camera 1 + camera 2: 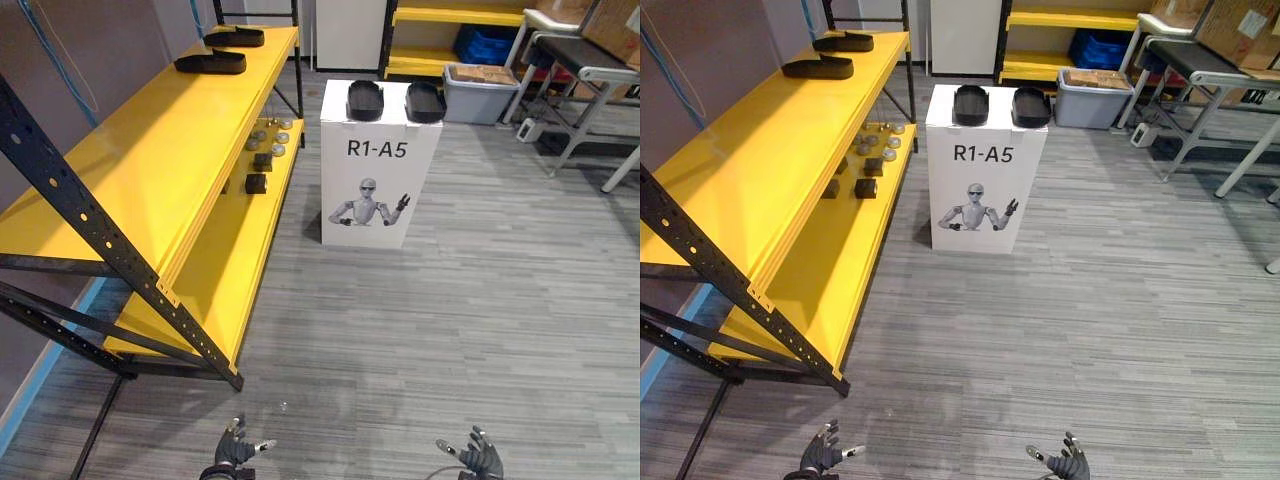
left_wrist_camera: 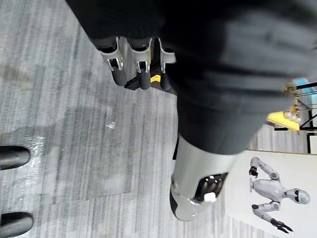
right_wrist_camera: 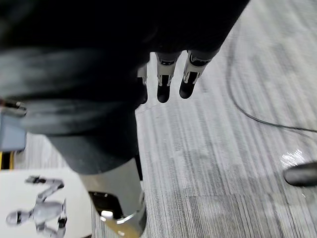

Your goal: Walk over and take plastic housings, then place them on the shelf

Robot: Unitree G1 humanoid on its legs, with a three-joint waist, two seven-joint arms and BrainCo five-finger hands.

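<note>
While left hand (image 1: pixel 235 450) and right hand (image 1: pixel 482 455) hang empty, housings (image 1: pixel 365 99) lie well ahead.

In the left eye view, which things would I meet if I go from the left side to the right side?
Yellow shelf with two black housings → small parts on its lower board → white box topped by two more housings → grey bin → white-legged table.
</note>
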